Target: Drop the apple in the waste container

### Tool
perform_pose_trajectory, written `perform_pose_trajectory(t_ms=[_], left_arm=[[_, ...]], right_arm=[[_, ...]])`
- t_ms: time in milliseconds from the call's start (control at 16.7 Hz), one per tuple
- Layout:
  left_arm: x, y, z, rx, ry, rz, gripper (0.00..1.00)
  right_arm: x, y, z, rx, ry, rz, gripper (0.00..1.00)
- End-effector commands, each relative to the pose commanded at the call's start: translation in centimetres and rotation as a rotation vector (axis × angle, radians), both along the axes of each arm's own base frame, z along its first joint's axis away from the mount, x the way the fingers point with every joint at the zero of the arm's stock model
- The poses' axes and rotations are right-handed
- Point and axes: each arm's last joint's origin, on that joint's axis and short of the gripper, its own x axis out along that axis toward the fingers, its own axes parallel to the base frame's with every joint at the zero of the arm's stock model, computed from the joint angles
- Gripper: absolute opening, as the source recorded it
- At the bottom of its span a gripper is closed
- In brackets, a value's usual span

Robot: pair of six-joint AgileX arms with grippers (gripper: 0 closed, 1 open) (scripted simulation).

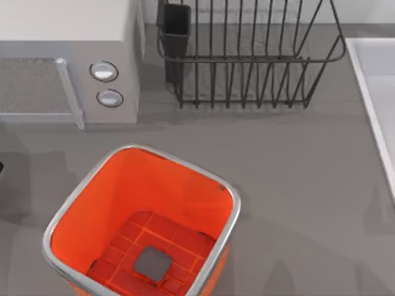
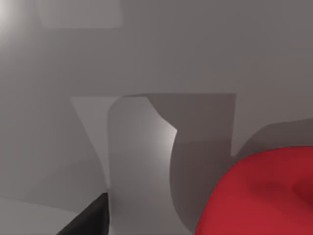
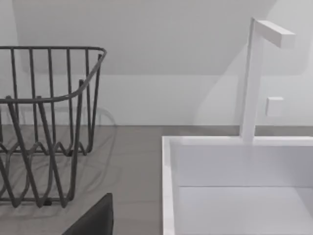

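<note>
The waste container (image 1: 80,200) is a large bright orange bin with a silver rim, standing open at the table's front left; its gridded floor has a grey square centre. The apple (image 2: 264,196) is a red rounded shape close in the left wrist view, resting on the grey surface. A dark piece of my left gripper (image 2: 85,220) shows beside it, apart from the apple. A dark piece of my right gripper (image 3: 93,218) appears in the right wrist view, near the rack and the sink.
A beige microwave (image 1: 68,68) stands at the back left. A black wire rack (image 1: 247,55) sits at the back middle. A white sink (image 1: 376,98) with a faucet (image 3: 254,73) runs along the right edge.
</note>
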Motion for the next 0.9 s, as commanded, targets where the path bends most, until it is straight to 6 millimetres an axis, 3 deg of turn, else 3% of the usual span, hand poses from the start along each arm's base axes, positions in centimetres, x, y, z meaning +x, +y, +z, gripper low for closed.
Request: perform_pose_trajectory(t_ms=[120, 900], left_arm=[[0.0, 0.0, 0.0, 0.0, 0.0, 0.0, 1.0], [0.0, 0.0, 0.0, 0.0, 0.0, 0.0, 0.02]], right_arm=[[0.0, 0.0, 0.0, 0.0, 0.0, 0.0, 1.0], [0.0, 0.0, 0.0, 0.0, 0.0, 0.0, 1.0]])
